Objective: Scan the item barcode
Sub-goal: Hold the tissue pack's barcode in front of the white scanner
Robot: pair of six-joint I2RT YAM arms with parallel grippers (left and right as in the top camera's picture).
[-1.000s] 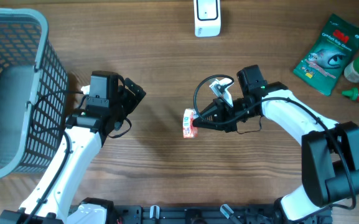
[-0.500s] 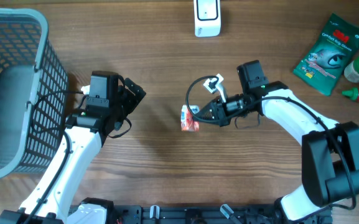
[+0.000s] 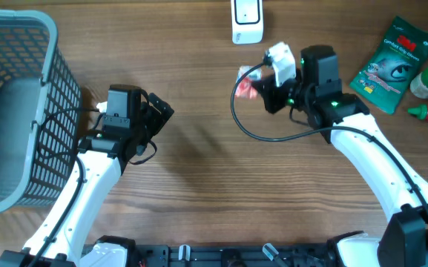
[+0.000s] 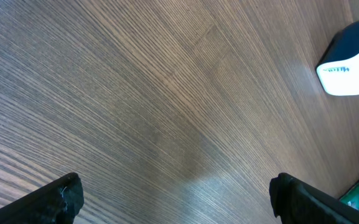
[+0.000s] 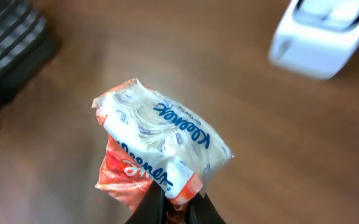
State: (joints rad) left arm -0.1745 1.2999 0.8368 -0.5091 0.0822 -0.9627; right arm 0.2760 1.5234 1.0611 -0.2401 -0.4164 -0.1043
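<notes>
Presentation to the scanner (image 3: 247, 21) is the step in hand, as I judge it. My right gripper (image 3: 258, 87) is pinched nearly closed on one end of the tissue pack (image 3: 244, 88), and the pack hangs clear of the table, near the scanner and a little to its near side. From my right wrist the pack (image 5: 160, 140) sticks out beyond my fingertips with its branded white face up and its orange end toward me. The scanner (image 5: 319, 34) is blurred in the upper right corner. I see no barcode on the faces that show, so I cannot tell which side carries it. The next move calls for bringing the pack closer and rolling my wrist until the coded face meets the scanner's window, without loosening a thin grip on soft wrapping. My right arm is stretched forward and across toward the middle, fingers pointing left. My left gripper (image 3: 156, 113) is spread wide and empty, its arm folded beside the basket (image 3: 50, 44).
</notes>
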